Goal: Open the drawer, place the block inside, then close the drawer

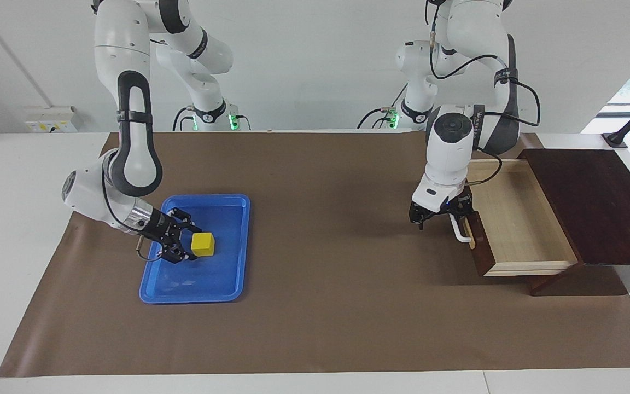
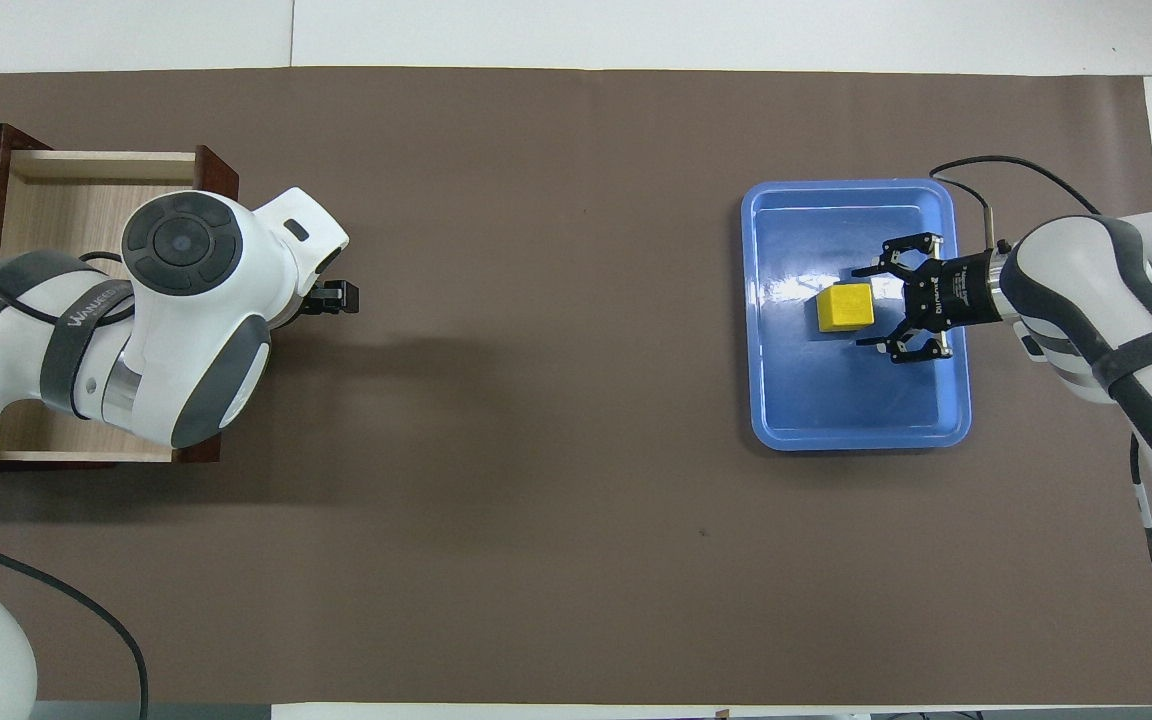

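Note:
The dark wooden drawer point(image 1: 517, 219) stands pulled out of its box point(image 1: 594, 202), its pale inside bare. Over its front, my left gripper point(image 1: 436, 218) is open, one finger right at the white handle point(image 1: 461, 232). In the overhead view the left arm's hand covers much of the drawer point(image 2: 66, 200), and one fingertip point(image 2: 341, 297) shows past the drawer's front. The yellow block point(image 1: 203, 244) point(image 2: 844, 306) sits in a blue tray point(image 1: 227, 284). My right gripper point(image 1: 189, 243) point(image 2: 866, 307) is low in the tray and open, its fingertips flanking the block's edge toward the right arm's end.
The blue tray point(image 2: 856, 425) lies on a brown mat point(image 1: 320, 306) toward the right arm's end. The drawer's box sits at the left arm's end of the table. A cable loops off the right wrist point(image 2: 996, 170).

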You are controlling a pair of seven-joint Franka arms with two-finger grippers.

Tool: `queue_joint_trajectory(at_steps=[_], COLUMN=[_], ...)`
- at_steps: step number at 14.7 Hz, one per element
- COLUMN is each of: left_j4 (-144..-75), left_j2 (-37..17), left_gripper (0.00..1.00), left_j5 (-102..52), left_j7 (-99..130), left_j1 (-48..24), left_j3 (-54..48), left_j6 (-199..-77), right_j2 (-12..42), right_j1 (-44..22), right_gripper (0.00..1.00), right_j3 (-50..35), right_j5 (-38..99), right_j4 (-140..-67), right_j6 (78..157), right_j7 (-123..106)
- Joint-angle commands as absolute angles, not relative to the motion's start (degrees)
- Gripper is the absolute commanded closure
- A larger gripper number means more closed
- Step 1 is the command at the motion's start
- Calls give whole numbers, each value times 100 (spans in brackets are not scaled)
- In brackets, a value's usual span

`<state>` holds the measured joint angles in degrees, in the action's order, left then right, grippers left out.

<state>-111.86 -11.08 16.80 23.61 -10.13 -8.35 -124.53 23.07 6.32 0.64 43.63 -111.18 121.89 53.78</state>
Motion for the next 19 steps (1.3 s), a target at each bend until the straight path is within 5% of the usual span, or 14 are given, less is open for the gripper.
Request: queue_joint_trajectory(at_steps=[1,4,9,14,19], left_j4=[-11153,-10979,-10477,-9960,-9142], left_j2=[-1160,-1186,-1248,-1257,-1239], left_gripper=[0,0,0,0,0], left_j5=[1468,1494,1529,1442,977], left_j7=[2452,2461,2452,2504,2697], left_j1=[-976,-975,-976,-993,-1002], left_j3=[-800,-782,-800,-861,-1046], left_j6=[-12331,-12122,-11523,-10858,-9828], right_j2=[2162,2145,2145,2145,2162], right_j1=[642,642,642,650,642], right_gripper=[10,14,39,100,100], right_j3=[44,44,44,44,44], right_j5=[4500,4570,4597,4588,4579], right_j4=[-11355,-11461,-11470,-11400,-11329], right_j6=[12374,12480,12489,12393,12419], right_j7=[5194,5107,4878,4615,4570])
